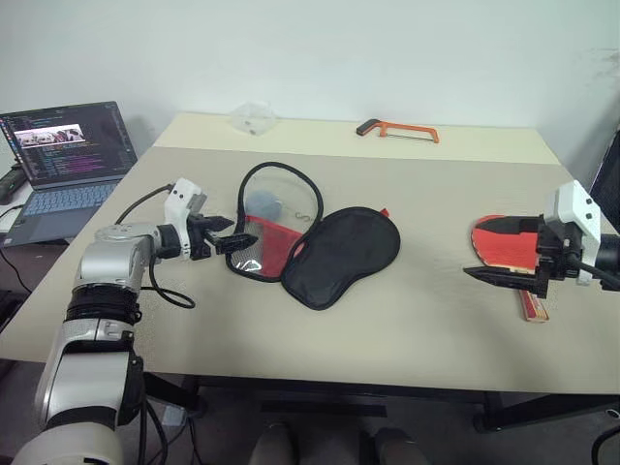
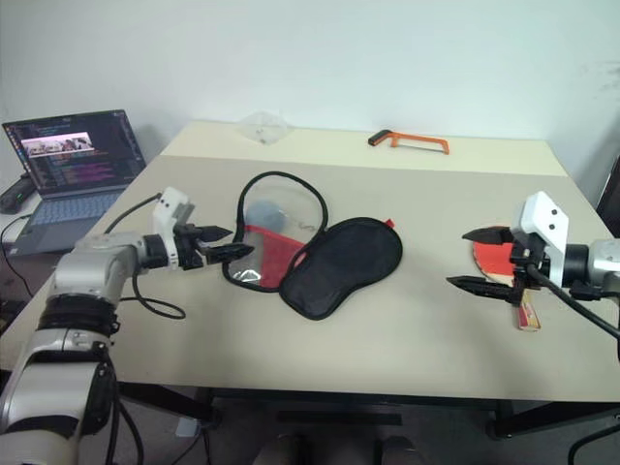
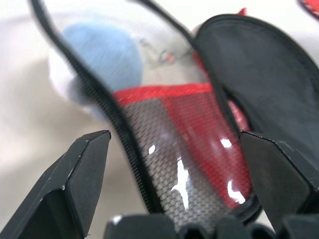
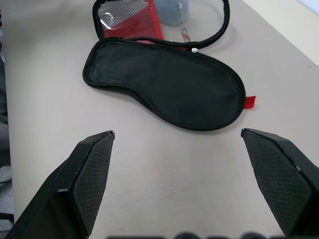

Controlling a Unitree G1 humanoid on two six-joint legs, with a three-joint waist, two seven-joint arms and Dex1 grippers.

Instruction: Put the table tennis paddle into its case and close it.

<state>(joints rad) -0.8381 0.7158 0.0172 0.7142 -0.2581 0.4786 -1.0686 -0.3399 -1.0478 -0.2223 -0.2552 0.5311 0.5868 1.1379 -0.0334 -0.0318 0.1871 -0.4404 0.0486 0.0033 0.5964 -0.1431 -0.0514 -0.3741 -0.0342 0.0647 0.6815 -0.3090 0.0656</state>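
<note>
Red paddle (image 1: 506,243) half hidden behind wide-open right gripper (image 1: 505,252); left gripper (image 1: 232,235) likewise agape.

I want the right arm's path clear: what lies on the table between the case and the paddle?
Nothing: the head views show bare table between the case and the paddle.

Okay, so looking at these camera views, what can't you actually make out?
- Table tennis paddle: the right gripper covers much of its face in the head views.
- Case: whether the left gripper touches its mesh end; the left wrist view is blurred.
- Grey-blue lump: what it is, seen through clear plastic.
- Laptop: screen text too small.
</note>
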